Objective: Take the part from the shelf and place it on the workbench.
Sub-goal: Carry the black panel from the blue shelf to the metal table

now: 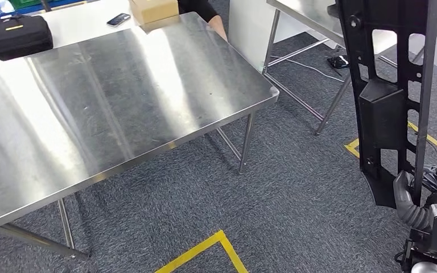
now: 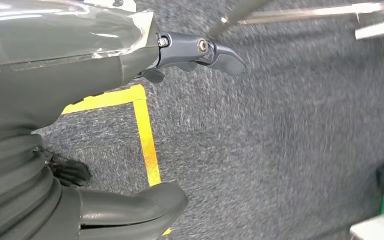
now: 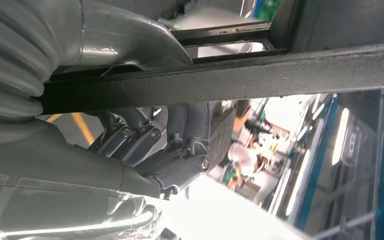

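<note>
Bench, upper left and centre of the head view: bare silver steel, brushed, streaked with pale glare bands. Floor carpet: mottled dark grey-blue, fine speckle. Yellow tape lines at lower centre, more yellow tape at right. Part, right side of frame: matt black, with cut-out openings showing the lighter background. Right hand, lower right: grey ribbed cover, darker fingers. Bag, upper left: black with a small yellow mark. Box, top centre: tan cardboard. Phone beside it: dark. Left hand, left wrist view: grey, darker fingertip.
</note>
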